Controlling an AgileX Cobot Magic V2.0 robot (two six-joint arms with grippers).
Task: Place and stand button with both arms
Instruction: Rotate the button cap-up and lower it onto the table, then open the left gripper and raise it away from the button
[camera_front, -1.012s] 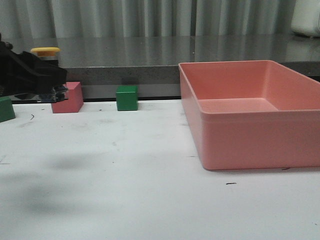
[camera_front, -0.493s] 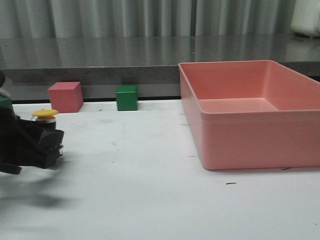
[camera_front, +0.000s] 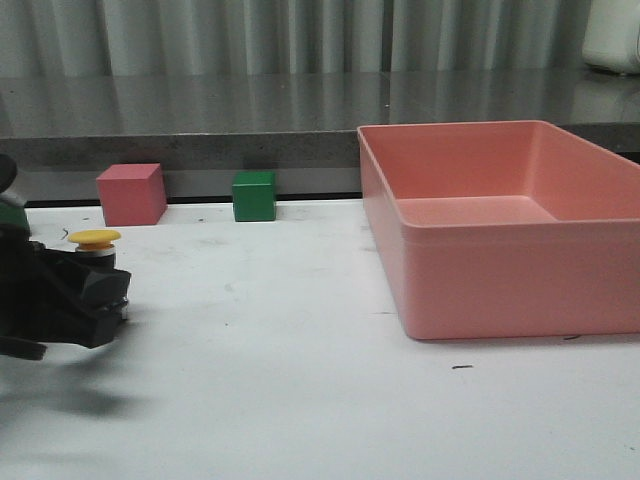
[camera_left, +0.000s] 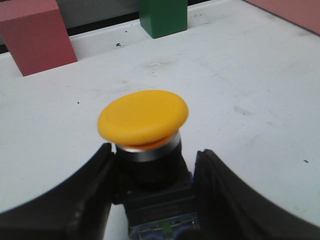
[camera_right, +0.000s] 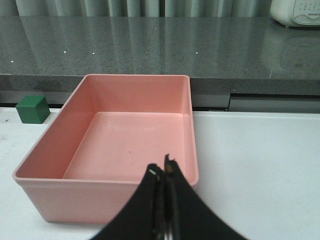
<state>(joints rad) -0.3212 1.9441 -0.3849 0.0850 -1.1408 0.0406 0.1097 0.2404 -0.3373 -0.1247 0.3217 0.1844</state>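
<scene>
Left gripper (camera_left: 152, 200): jaws clamping the black body of the button (camera_left: 145, 127) from both sides, yellow cap facing up, silvery collar showing just under it and a bluish base showing at the bottom of the body. In the front view the same gripper (camera_front: 95, 295) is sitting low over the white table (camera_front: 300, 400) at its left side, the button (camera_front: 94, 240) standing upright in it. Whether the base is touching the table cannot be told. Right gripper (camera_right: 164, 172): jaws pressing together, holding nothing, hanging well above the table, with the pink bin (camera_right: 125, 130) ahead and below. Behind the left gripper, a pink cube (camera_front: 131, 194) and a green cube (camera_front: 254, 196) are standing apart along the table's far edge.
</scene>
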